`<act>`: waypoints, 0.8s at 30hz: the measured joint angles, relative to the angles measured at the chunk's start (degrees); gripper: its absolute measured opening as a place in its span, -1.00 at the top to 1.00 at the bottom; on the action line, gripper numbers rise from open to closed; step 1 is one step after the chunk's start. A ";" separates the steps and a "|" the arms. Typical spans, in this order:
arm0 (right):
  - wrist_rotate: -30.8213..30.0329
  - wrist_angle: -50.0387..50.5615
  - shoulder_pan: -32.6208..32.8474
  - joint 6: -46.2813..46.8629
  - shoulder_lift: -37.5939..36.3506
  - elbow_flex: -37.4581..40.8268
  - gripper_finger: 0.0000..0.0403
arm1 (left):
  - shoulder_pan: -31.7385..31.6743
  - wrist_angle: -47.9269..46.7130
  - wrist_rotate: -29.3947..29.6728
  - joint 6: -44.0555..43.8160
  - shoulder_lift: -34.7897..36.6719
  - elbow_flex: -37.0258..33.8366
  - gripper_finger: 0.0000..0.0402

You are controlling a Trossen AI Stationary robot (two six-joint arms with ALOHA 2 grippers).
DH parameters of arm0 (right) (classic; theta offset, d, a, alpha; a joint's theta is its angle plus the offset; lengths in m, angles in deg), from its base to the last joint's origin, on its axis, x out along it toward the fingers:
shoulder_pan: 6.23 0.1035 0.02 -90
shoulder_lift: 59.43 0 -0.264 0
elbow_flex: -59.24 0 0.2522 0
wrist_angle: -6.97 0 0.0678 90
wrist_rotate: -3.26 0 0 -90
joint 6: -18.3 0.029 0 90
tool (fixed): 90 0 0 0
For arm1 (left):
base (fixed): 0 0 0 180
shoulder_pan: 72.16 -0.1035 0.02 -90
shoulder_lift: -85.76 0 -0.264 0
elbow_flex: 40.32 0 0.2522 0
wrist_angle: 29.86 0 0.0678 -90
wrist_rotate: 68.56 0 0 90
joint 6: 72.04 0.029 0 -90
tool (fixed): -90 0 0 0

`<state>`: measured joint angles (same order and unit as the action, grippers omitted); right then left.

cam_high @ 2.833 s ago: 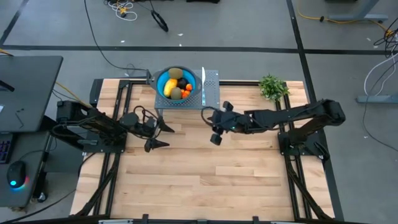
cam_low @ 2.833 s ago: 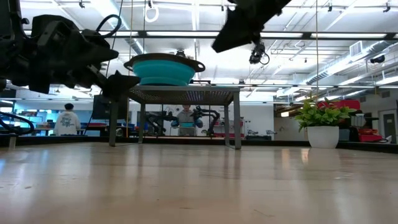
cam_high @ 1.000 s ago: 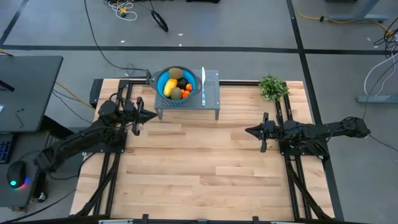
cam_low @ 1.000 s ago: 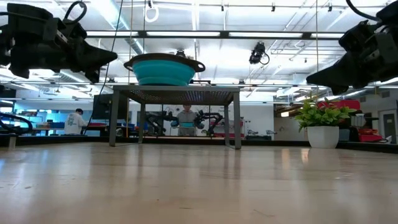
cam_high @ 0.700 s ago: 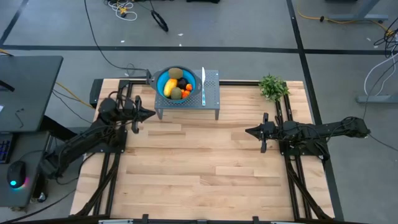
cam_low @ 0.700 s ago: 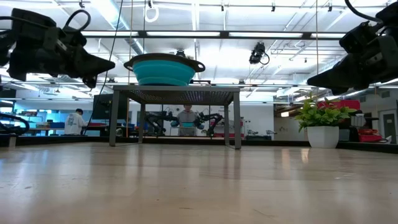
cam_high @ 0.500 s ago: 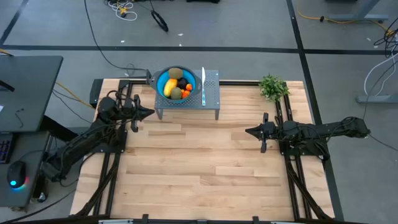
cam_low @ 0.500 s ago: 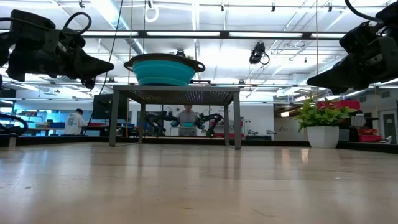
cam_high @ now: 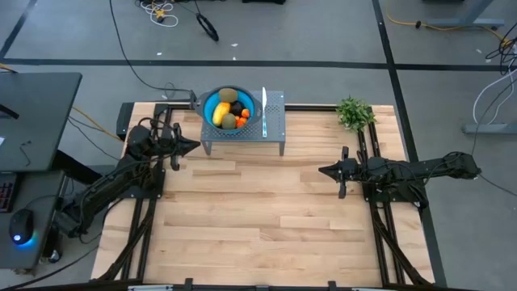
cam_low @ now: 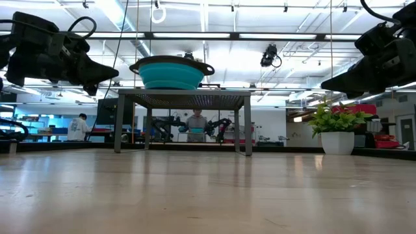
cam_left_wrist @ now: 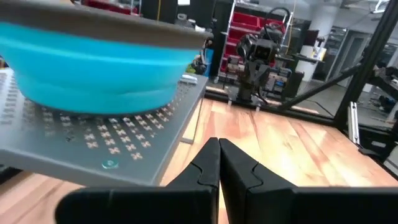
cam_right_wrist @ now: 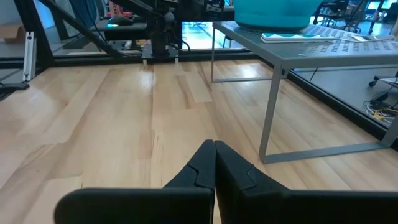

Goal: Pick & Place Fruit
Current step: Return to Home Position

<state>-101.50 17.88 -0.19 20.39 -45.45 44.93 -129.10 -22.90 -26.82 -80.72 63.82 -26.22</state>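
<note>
**Load delivered, arms clear: residual hazards**

Left claw [cam_high: 196, 146], fingers pressed together and empty, hovers just beside the left end of the grey shelf [cam_high: 275, 123], at about the height of the bowl. Right claw [cam_high: 323, 170], likewise closed on nothing, hangs over the tabletop [cam_high: 258, 218], well apart from the shelf. The fruit [cam_high: 226, 111] lies heaped in the blue strainer bowl [cam_high: 205, 108] on the shelf, with the knife [cam_high: 263, 109] alongside. Judged hazard: a sideways swing of the left arm towards the shelf could clip the shelf's edge or the bowl. That would jolt the shelf, spill fruit or slide the knife off. The right arm appears to have ample clearance.
</note>
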 joint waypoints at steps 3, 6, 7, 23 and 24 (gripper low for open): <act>0.00 0.00 0.00 0.04 0.00 -0.01 0.99 | -1.45 1.08 -0.38 -1.60 1.88 0.00 0.98; 0.00 0.00 0.00 0.33 0.00 -0.01 0.99 | -3.93 0.46 -3.36 -3.68 5.02 0.00 0.98; 0.01 0.00 0.00 0.34 0.00 -0.01 0.99 | -4.93 -0.54 -4.12 -4.20 6.34 0.00 0.97; 1.41 0.02 0.02 1.06 0.01 -0.01 0.99 | -7.22 -12.87 -0.77 -5.80 21.67 0.00 0.97; 1.46 -0.07 0.02 1.07 0.00 -0.01 0.99 | -6.88 -13.09 -0.67 -5.75 21.83 0.00 0.97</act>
<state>-100.05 17.81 -0.17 21.46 -45.45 44.92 -135.97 -35.98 -27.48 -86.47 85.65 -26.22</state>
